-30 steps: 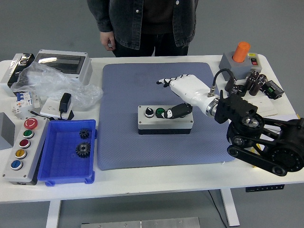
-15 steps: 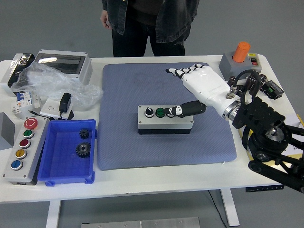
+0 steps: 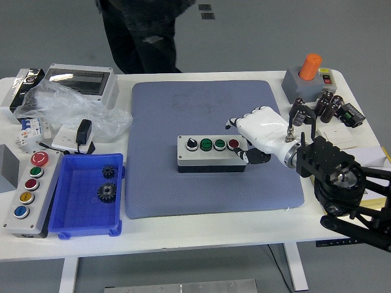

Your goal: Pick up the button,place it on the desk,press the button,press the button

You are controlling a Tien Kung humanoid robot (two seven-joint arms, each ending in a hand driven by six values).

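The right hand had moved along the button box to the red button at its right end, fingers curled, empty, suggesting the earlier press was finished.

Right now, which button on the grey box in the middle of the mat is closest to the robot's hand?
The red button, at the box's right end, beside the right hand. The others lie farther left.

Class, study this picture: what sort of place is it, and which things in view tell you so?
Probably a robotics lab or test bench. A white table holds a grey button box on a blue mat, a larger control box and a bin of gears. The right robot hand is beside the button box.
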